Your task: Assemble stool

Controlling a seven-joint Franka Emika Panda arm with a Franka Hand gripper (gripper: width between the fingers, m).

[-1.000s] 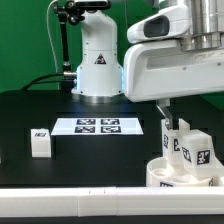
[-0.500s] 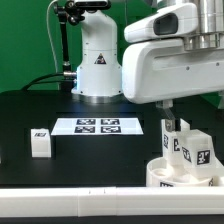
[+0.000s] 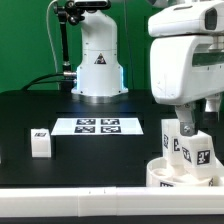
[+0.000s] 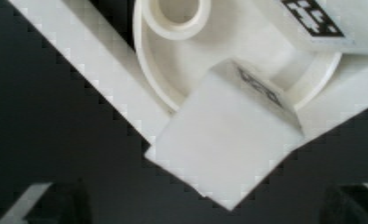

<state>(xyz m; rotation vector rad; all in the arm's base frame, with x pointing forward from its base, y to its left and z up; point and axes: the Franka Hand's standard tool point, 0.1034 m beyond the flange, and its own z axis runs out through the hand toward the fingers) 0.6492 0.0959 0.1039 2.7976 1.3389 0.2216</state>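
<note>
Tabletop (image 3: 30, 112) black, marker board (image 3: 97, 126) on it, green backdrop (image 3: 25, 40) behind; pincer (image 4: 199, 198) spread apart.

The white, rounded arm (image 3: 97, 45) has black joints, black cables beside its base and a triangular warning sticker (image 3: 99, 61).

Table (image 3: 30, 112): marker board (image 3: 98, 126), 3 legs (image 3: 40, 143), seat (image 3: 158, 172)
</note>
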